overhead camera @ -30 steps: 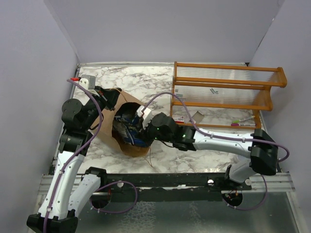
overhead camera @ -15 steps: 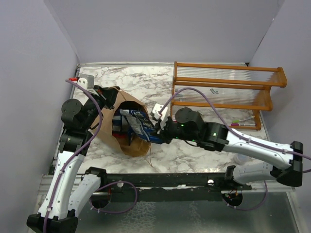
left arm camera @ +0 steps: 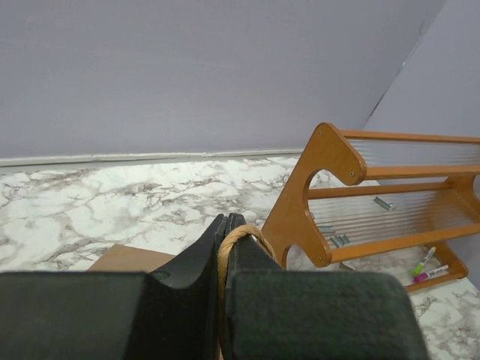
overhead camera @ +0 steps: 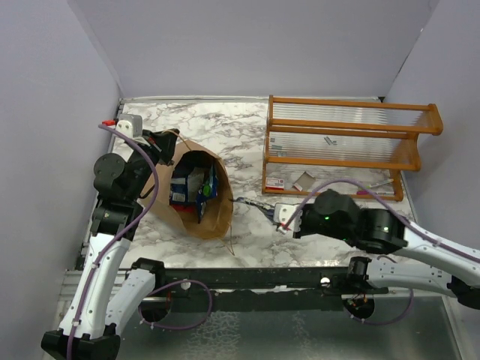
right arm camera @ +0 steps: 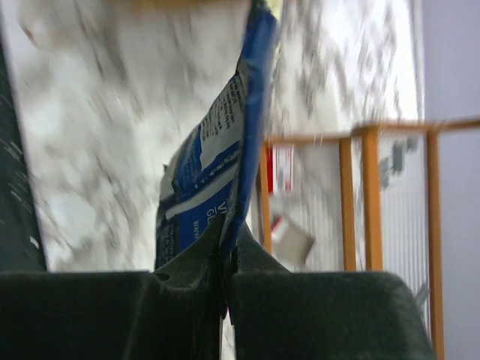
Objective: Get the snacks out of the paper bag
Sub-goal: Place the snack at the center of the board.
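The brown paper bag (overhead camera: 211, 219) lies tilted on the marble table, its mouth open towards the camera. Several snacks (overhead camera: 187, 187), mostly dark blue packets, show inside it. My left gripper (overhead camera: 166, 144) is at the bag's upper left rim. In the left wrist view it (left arm camera: 225, 226) is shut on the twisted paper handle (left arm camera: 244, 234). My right gripper (overhead camera: 271, 211) is right of the bag, clear of it, shut on a dark blue packet (overhead camera: 251, 202). In the right wrist view the gripper (right arm camera: 229, 244) pinches the bottom edge of that packet (right arm camera: 214, 161), white lettering showing.
The orange-brown wooden rack (overhead camera: 341, 146) stands at the back right, with a red-and-white packet (overhead camera: 275, 182), a grey card (overhead camera: 304, 181) and markers (overhead camera: 373, 187) on its lowest shelf. It also shows in both wrist views (left arm camera: 330, 187) (right arm camera: 367, 195). Lilac walls close in the table.
My right gripper has drawn back out of the bag and moved right, taking the dark blue packet with it. The left gripper has kept hold of the handle.
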You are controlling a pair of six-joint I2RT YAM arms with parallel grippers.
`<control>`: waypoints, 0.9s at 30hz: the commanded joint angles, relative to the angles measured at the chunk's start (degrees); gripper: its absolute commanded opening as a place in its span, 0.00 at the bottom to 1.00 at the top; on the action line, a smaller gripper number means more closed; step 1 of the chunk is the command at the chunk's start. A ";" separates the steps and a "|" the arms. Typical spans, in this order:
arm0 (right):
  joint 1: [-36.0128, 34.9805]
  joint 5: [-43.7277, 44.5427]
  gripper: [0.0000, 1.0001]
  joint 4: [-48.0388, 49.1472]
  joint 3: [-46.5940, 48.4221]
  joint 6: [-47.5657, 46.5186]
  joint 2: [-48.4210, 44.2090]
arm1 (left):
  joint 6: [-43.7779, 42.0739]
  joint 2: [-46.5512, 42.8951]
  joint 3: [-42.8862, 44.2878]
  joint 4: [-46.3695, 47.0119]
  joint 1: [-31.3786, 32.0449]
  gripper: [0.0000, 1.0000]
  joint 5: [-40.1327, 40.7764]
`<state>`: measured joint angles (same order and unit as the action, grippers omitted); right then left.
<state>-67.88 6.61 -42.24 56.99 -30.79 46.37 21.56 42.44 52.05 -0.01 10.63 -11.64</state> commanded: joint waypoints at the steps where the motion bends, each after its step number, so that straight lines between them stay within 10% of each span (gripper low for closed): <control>1: 0.04 18.19 0.01 -3.68 -8.67 -6.52 1.68 | -2.90 -0.55 0.15 2.80 0.18 0.00 2.63; 16: 2.30 22.28 0.01 17.04 -19.38 -18.70 13.17 | -2.85 -1.56 -2.03 3.64 0.18 0.00 2.05; 27: 2.16 12.99 0.01 11.86 -21.88 -22.38 11.66 | -1.51 -1.13 -1.56 3.12 0.18 0.00 0.57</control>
<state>-65.76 22.22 -29.80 36.60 -49.36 60.73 19.57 41.74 50.41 1.26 10.63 -10.02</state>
